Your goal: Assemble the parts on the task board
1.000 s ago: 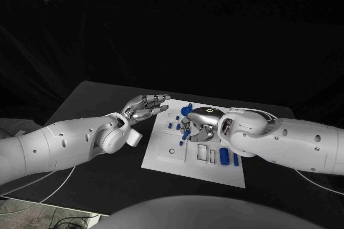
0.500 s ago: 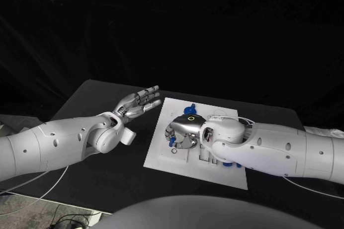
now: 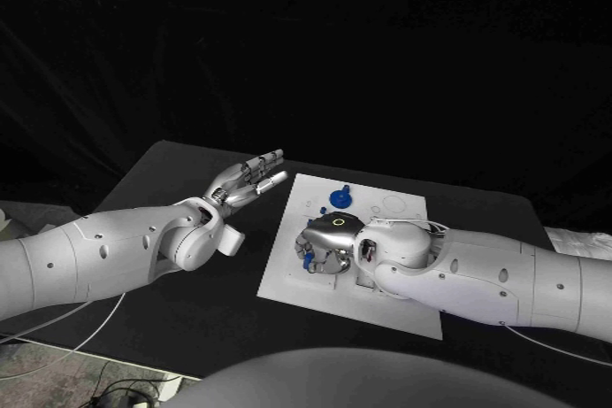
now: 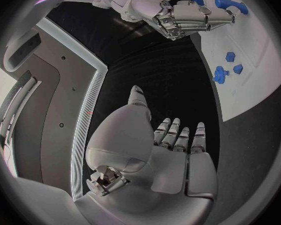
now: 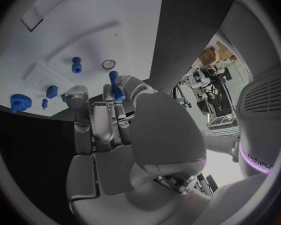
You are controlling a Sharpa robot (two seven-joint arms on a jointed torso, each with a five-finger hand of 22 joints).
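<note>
Right hand [image 3: 326, 242] is hovering over the white board [image 3: 287, 275], pinching a blue peg [image 5: 115, 82] between thumb and fingers. Left hand [image 3: 250, 180] is waiting beside the board, fingers spread, holding nothing. Next, I judge, the peg needs lining up upright over its hole.

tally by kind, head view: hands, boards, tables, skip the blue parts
hands: 2, the left hand and the right hand, which holds a blue part
task board: 1
table: 1
total: 4
</note>
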